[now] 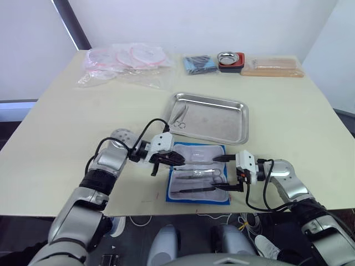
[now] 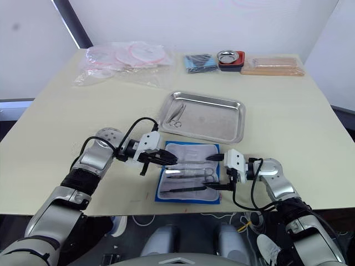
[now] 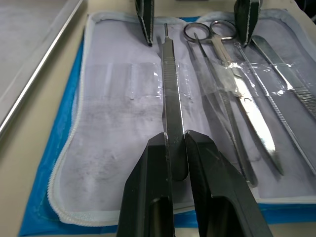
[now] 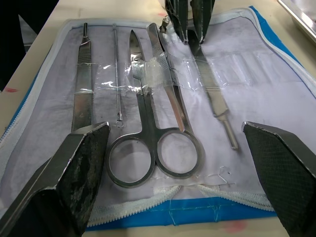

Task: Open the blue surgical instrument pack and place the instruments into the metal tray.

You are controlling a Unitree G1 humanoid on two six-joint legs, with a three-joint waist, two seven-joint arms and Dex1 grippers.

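Fingers [image 3: 197,163] of the left tool [image 3: 176,148] pinch one flat metal handle [image 3: 172,94] from the opened blue surgical instrument pack [image 1: 198,173], the two black tips pressed narrowly against its sides near one end. The handle lies along the pale lining, partly under a clear strap.

Opposite it, the right tool [image 4: 177,148] stands wide open at the pack's other edge, its fingers [image 4: 74,168] spread on either side of the ring handles of the scissors [image 4: 148,133] and gripping nothing.

Beside the scissors lie the other instruments [image 4: 116,84]: a thin probe, tweezers and a ridged handle, all side by side on the lining and held by the clear strap.

The pack lies flat and unfolded on the pale surface [image 1: 66,111], near its front edge, just in front of the metal tray [image 1: 219,119]. Inside the tray, at the corner on the robot's left, one pair of small scissors-like instruments [image 1: 178,117] already rests.

Along the far edge of the surface sit clear plastic bags [image 1: 125,61], a dark cloth bundle [image 1: 199,64], a small steel bowl [image 1: 227,57] on a red-black base, and a flat tan packet [image 1: 273,66].
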